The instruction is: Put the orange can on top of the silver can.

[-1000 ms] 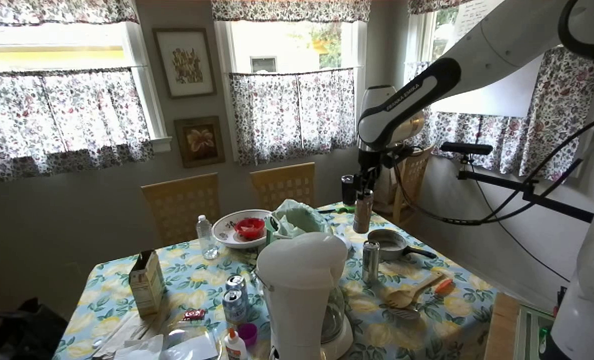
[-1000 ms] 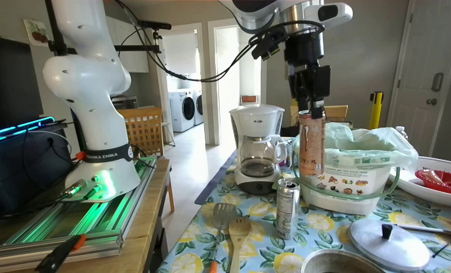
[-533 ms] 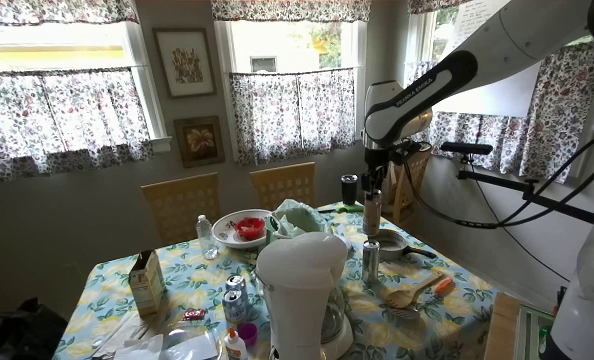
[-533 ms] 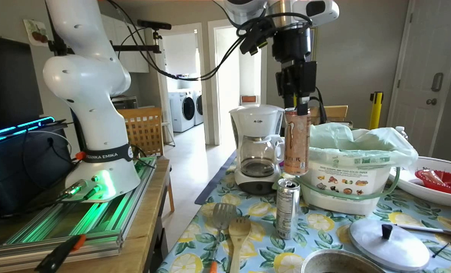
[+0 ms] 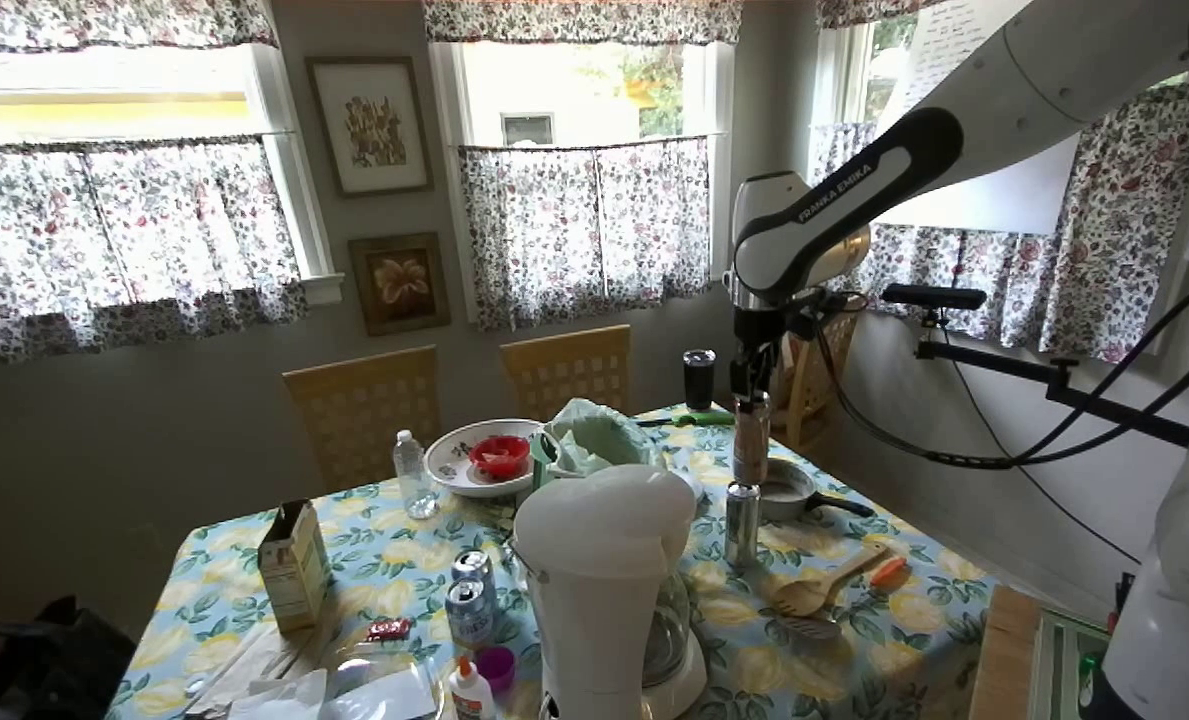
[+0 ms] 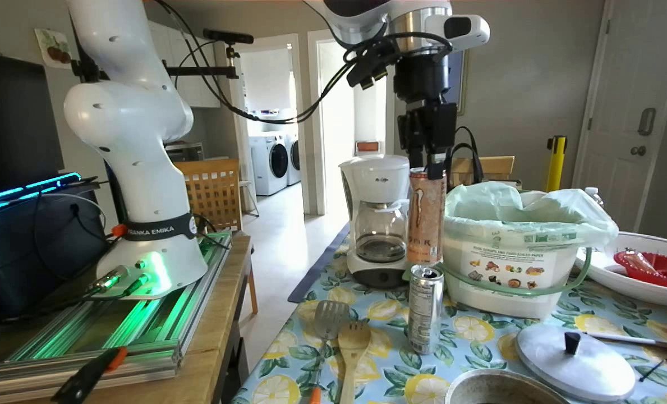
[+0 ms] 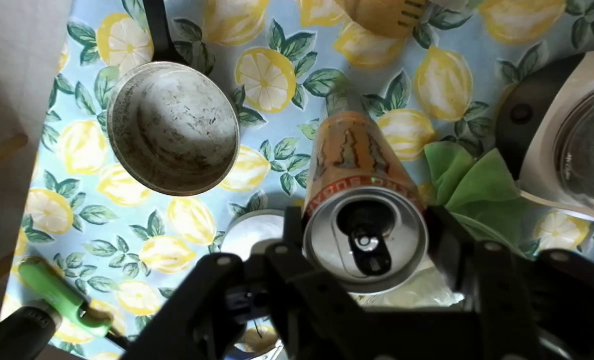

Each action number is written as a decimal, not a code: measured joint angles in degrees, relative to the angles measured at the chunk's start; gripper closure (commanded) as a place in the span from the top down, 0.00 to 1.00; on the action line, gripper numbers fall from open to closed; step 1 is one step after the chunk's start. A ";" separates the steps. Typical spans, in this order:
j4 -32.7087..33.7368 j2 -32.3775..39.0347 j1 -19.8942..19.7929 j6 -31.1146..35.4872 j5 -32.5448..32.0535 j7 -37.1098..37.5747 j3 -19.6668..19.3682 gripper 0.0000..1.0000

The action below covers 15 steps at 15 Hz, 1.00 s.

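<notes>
Hand (image 6: 426, 168) partly hides gripped orange can (image 6: 424, 220).

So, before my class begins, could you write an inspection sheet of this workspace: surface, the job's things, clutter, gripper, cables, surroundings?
Surface: covered by a lemon-print tablecloth.
Job's things: orange can held about upright over the silver can, which stands upright; whether they touch, I cannot tell.
Clutter: coffee maker, lined bucket, pan, lid, wooden fork and spatula around the silver can.
Gripper: closed on the orange can's upper end.
Cables: hang in a loop, clear of both cans in both exterior views.
Surroundings: wooden chairs, floral curtains and a washing machine in the background.
</notes>
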 measured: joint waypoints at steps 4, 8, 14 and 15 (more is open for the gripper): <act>-0.36 0.00 0.21 0.60 0.00 -0.06 -0.03 0.38; -1.09 0.04 0.31 1.98 0.00 -0.06 -0.03 0.38; -1.30 0.68 0.36 3.44 0.00 -0.06 -0.04 0.38; -1.30 0.74 0.36 3.48 0.00 -0.06 -0.05 0.38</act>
